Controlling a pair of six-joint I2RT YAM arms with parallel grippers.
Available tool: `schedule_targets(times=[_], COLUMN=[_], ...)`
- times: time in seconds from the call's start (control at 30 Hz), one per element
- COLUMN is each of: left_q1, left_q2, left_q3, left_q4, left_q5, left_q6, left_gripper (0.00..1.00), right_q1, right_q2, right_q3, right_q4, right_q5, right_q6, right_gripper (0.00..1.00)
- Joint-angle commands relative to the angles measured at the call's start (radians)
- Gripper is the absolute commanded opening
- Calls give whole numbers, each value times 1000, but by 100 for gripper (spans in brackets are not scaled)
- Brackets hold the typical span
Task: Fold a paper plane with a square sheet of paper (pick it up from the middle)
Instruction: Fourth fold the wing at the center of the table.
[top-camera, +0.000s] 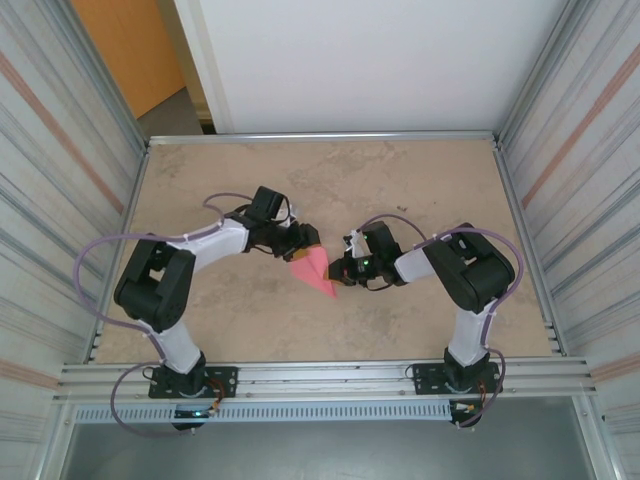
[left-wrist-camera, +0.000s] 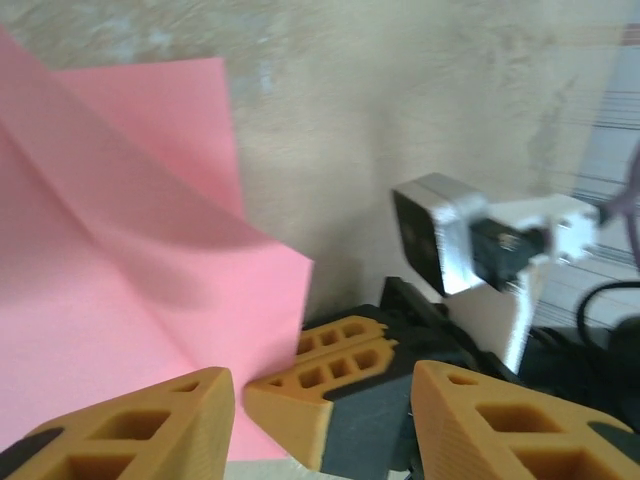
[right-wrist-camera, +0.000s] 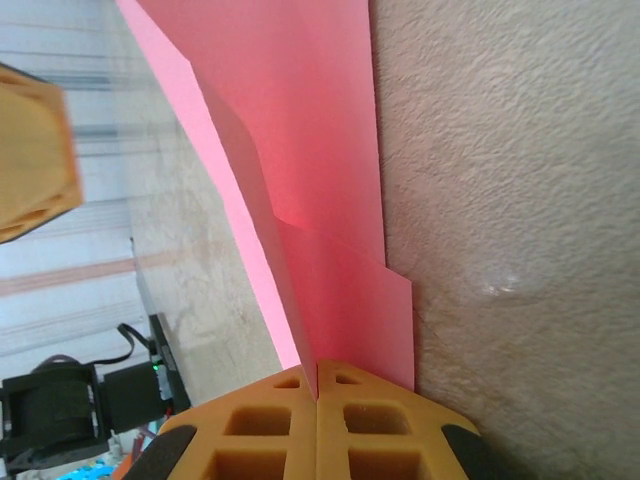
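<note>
Near edge: aluminium rail (top-camera: 320, 375) carrying both arm bases; the arms are white and black with lilac cables looping off them. Mid-table: right gripper (top-camera: 338, 272) is closed. Its orange plastic fingers (right-wrist-camera: 260, 430), moulded with square pockets, press flat together and pinch one edge of the sheet of paper (top-camera: 313, 268). Left gripper (top-camera: 305, 240) is open: in its wrist view the wedge-shaped orange fingers (left-wrist-camera: 130, 425) stand well apart, with the sheet just beside one of them; contact cannot be told. Sheet: thin, matte, pink-red, at the table's centre between the two grippers. From above it reads as a pointed triangle, tip toward the near edge. Close up, the layers overlap with stepped straight edges, and one long diagonal crease throws a soft shadow; the surface is slightly buckled. Table (top-camera: 400, 180): tan, mottled, rough-grained board. Beyond: ribbed metal side walls (top-camera: 590, 150), a smooth white back panel (top-camera: 360, 60) and an orange door (top-camera: 130, 45) at far left.
</note>
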Motion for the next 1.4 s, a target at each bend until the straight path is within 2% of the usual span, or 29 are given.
schedule_targets(times=[0.0, 0.17, 0.4, 0.7, 1.37], left_q1=[8, 9, 9, 9, 9], left_q2=[-22, 21, 96, 148, 216], left_q3=[-58, -67, -46, -23, 34], left_q4=[129, 176, 209, 185, 121], left_q5=[60, 106, 150, 130, 114], left_q6=[14, 17, 11, 37, 35], left_gripper=[45, 33, 23, 20, 15], right_q1=[-16, -20, -21, -22, -21], right_q2=[33, 37, 44, 46, -83], right_q3=[6, 13, 20, 25, 38], right_q4=[-53, -71, -79, -87, -226], right_q5=[6, 6, 5, 6, 3], right_q6=[28, 30, 30, 30, -47], right_gripper=[6, 6, 7, 9, 27])
